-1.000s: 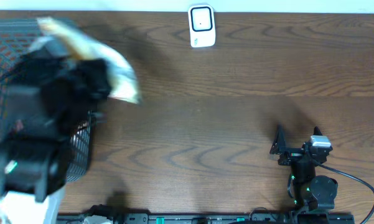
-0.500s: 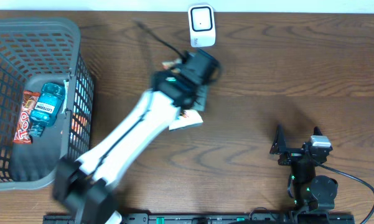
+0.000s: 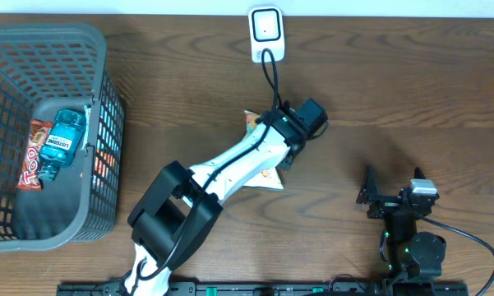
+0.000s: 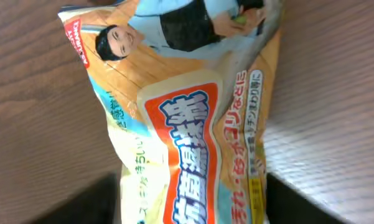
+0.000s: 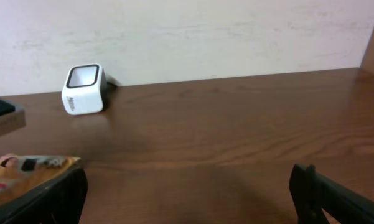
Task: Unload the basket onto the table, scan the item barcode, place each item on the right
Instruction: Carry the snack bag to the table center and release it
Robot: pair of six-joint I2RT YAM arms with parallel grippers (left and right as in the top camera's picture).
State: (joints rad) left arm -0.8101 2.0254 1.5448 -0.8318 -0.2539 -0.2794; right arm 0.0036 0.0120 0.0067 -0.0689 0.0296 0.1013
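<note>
The item is a flat orange and pale-yellow packet with printed writing, lying on the wood table below the white scanner. My left gripper reaches over it. In the left wrist view the packet fills the frame, and my left gripper stands open with a dark finger on each side of it. No barcode shows on the side facing up. My right gripper rests at the right, open and empty. Its view shows the scanner and the packet's end.
A grey mesh basket stands at the left edge, holding a blue bottle and a red snack bar. The left arm's black cable loops up near the scanner. A pale wall backs the table.
My left arm swung from the basket to the table's middle carrying the packet, set it down below the scanner and opened its jaws. The right arm has not moved.
</note>
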